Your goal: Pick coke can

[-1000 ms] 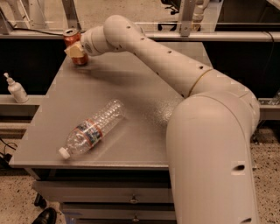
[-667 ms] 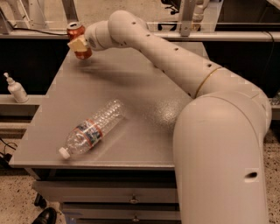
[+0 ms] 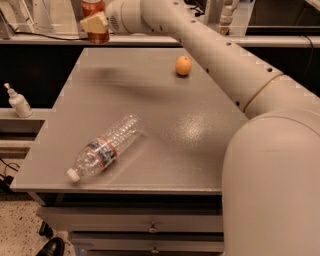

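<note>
The coke can (image 3: 93,9) is a small red can, held upright in the air above the far left corner of the grey table (image 3: 150,110). My gripper (image 3: 95,24) is at the top left of the camera view, shut on the can, with a pale finger (image 3: 94,23) across its front. The can's top is cut off by the frame edge. My arm reaches from the lower right across the table to it.
A clear plastic water bottle (image 3: 105,146) with a red-blue label lies on its side near the table's front left. An orange (image 3: 183,65) sits at the far middle. A small white pump bottle (image 3: 17,101) stands on a ledge to the left.
My gripper has lifted the coke can up off the table's far left corner. The arm has swung up, uncovering the orange.
</note>
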Robot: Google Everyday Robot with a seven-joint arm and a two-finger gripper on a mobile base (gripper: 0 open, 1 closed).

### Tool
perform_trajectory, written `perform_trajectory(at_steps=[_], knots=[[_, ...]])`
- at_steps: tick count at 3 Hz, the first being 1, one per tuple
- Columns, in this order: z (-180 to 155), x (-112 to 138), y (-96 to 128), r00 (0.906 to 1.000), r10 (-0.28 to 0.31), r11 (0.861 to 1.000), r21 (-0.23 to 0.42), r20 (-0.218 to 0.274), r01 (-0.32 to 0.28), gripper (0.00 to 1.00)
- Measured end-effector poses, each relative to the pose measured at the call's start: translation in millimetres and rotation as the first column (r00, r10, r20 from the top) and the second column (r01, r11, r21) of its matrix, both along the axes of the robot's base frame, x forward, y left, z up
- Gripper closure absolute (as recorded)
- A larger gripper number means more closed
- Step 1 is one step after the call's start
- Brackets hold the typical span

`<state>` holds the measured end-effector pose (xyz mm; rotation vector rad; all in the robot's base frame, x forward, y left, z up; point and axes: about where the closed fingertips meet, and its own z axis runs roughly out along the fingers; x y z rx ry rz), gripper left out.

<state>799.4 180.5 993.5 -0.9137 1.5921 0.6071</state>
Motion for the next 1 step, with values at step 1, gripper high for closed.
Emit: perform_trajectory(at_steps=[1], knots=[[5.5, 0.2, -1.2, 1.0, -0.001, 1.0, 0.008, 0.004, 0.001, 1.0]])
